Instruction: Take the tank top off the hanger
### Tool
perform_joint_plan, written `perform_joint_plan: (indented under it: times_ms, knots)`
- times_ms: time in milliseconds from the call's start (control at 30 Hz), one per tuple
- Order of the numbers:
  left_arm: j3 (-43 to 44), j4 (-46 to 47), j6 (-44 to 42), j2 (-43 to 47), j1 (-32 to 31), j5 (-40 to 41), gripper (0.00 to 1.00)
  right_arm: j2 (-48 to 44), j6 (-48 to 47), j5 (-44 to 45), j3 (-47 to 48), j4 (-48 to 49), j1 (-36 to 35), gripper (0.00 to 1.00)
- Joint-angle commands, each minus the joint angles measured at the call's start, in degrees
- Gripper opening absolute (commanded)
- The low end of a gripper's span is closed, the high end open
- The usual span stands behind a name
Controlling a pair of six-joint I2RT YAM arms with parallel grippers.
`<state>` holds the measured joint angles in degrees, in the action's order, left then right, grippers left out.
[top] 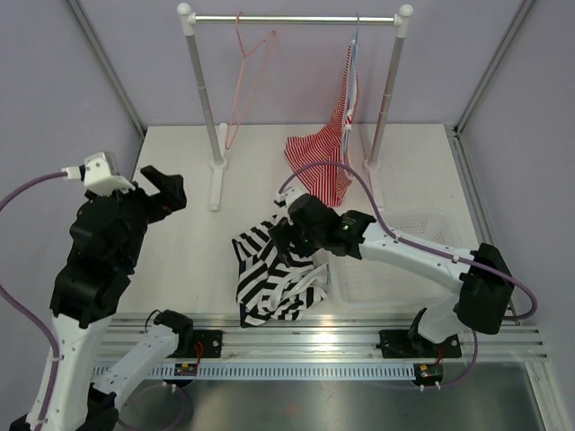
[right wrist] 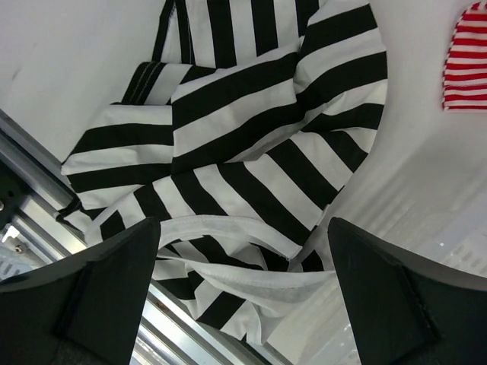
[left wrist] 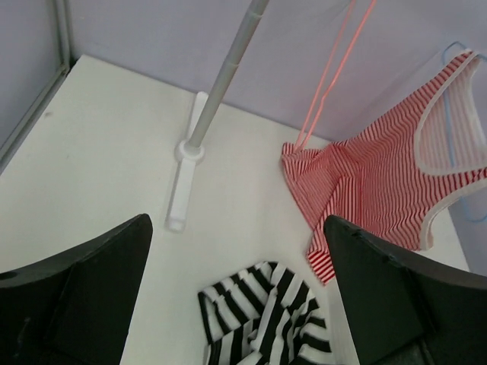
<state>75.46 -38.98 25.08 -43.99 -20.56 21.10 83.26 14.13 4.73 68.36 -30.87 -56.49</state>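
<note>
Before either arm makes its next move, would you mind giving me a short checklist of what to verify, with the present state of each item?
1. Tank top off the hanger: ok; it lies crumpled on the table.
2. Hanger on the rod: ok; it hangs bare.
3. Left gripper empty: ok; open, well away from the cloth.
4. Right gripper gripping nothing: ok; open above the tank top, nothing pinched.
5. Red-and-white top hanging from the rod: ok.
6. Tank top wholly on the table: not ok; its near hem seems to lie over the metal rail.
</note>
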Motion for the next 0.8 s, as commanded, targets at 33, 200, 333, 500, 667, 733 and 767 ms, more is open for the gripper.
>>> perform_joint_plan:
  times_ms: [33,200,333,500,667,733,767]
  knots:
    - [-8.7,-5.9,-4.1,6.3,0.0,1.8,0.99,7.1,-1.6,-1.7,1.9,2.8,-0.5,0.99]
    - [-21.6,-0.2,-8.4,16.2,0.0,0.5,0.99,14.9,1.5,-0.1,1.7,6.2,-0.9,0.99]
    - [-26.9,1.2,-7.5,20.6,0.2,2.4,0.99,21.6,3.4,1.9,2.1,8.0,-2.0,0.99]
    - [-26.6,0.6,-7.6,19.0,0.2,1.7,0.99,29.1,4.5,8.1,4.0,8.1,-4.6,0.99]
    - [-26.8,0.8,-7.6,20.0,0.2,2.2,0.99,32.7,5.6,8.1,3.9,10.5,-6.0,0.37]
    - [-27.0,0.8,-7.5,21.0,0.2,2.5,0.99,30.3,5.4,7.9,4.0,10.7,-6.1,0.0]
    - [-27.1,1.1,-7.6,21.5,0.2,2.5,0.99,29.1,5.3,8.1,4.1,10.4,-6.2,0.0]
